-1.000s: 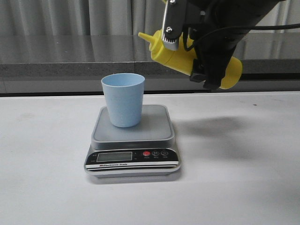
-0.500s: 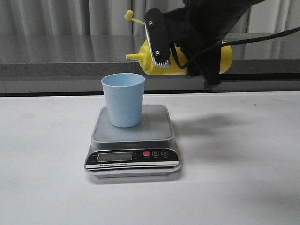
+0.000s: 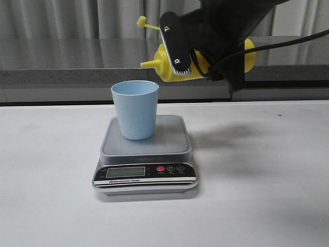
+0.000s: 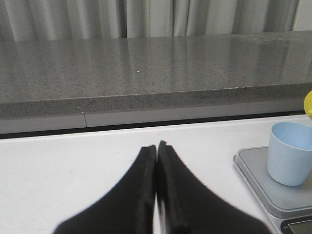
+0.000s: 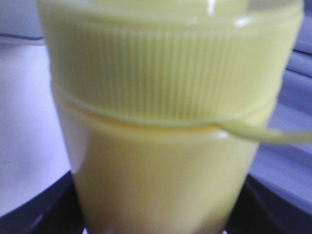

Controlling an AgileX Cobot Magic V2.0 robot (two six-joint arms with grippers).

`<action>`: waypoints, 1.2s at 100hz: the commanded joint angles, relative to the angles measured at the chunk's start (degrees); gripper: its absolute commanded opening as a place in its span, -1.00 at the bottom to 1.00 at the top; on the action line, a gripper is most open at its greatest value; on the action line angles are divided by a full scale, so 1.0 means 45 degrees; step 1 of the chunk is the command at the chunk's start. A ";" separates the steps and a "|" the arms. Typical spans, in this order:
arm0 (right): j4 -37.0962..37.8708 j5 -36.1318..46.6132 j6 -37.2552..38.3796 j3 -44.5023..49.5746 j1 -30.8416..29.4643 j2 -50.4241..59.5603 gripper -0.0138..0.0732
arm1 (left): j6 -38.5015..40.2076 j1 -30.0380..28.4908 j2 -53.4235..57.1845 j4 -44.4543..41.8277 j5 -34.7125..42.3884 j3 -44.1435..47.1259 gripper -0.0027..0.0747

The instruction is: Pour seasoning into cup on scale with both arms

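Note:
My right gripper (image 3: 181,60) is shut on the yellow seasoning bottle (image 3: 205,60) and holds it almost level in the air. Its bare nozzle (image 3: 147,64) points left, just above the cup's rim. The small cap (image 3: 140,20) sticks up on its tether. The pale blue cup (image 3: 135,109) stands upright on the grey scale (image 3: 164,141). In the right wrist view the bottle (image 5: 161,146) fills the frame between dark fingers (image 5: 46,207). My left gripper (image 4: 157,147) is shut and empty above the white table, left of the cup (image 4: 290,153) and scale (image 4: 253,173).
The scale's black front panel (image 3: 145,172) with display and buttons faces the table's front edge. A grey stone ledge (image 3: 61,64) and curtains run behind the white table (image 3: 46,180). The right arm's shadow falls right of the scale.
The right gripper swung the bottle from a nozzle-up slant to nearly level and carried it left, bringing the nozzle down toward the cup. Cup and scale have not moved.

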State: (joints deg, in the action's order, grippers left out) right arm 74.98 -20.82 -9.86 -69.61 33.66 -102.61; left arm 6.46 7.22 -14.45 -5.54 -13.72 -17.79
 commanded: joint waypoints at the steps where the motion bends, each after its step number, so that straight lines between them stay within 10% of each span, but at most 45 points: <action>1: 0.0483 0.0111 -0.0061 -0.0448 0.0033 0.0616 -0.14 | 0.0113 -0.0006 -0.0105 0.0014 0.1085 -0.0345 -0.98; 71: -0.0048 0.0941 0.6008 -0.0448 -0.0448 0.0914 -0.14 | 0.0113 -0.0006 -0.0105 0.0014 0.1085 -0.0345 -0.98; 120: -0.8872 0.7015 0.5760 0.1164 -0.3132 0.2745 -0.14 | 0.0113 -0.0006 -0.0105 0.0014 0.1085 -0.0345 -0.98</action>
State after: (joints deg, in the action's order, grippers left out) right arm 43.04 0.55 17.18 -65.59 21.64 -94.52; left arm 6.46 7.22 -14.45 -5.54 -13.72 -17.79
